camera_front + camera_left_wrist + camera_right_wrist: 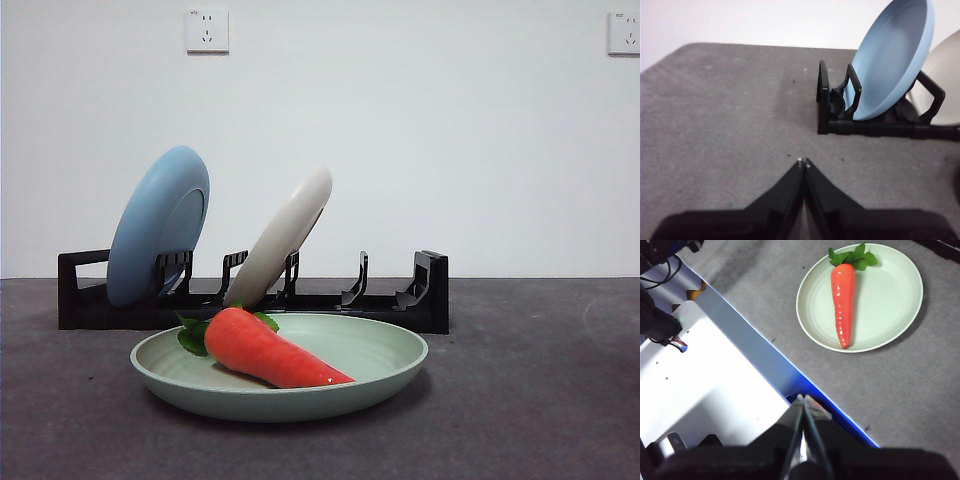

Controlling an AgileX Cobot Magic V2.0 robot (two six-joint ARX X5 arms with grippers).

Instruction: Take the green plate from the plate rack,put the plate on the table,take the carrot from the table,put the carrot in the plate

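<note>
No readable text, label, brand or number shows on anything in these views

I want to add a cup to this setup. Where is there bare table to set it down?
Bare table lies beside the green plate, and more beyond the plate rack's handle end, in the left wrist view. It is crowded in the middle: the carrot fills the plate, with the rack close behind.

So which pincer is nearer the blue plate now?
Left. The left pincer, shut, sits over bare table just off the rack end where the blue plate leans. The right pincer, shut, is back at the table edge, beyond the green plate.
</note>
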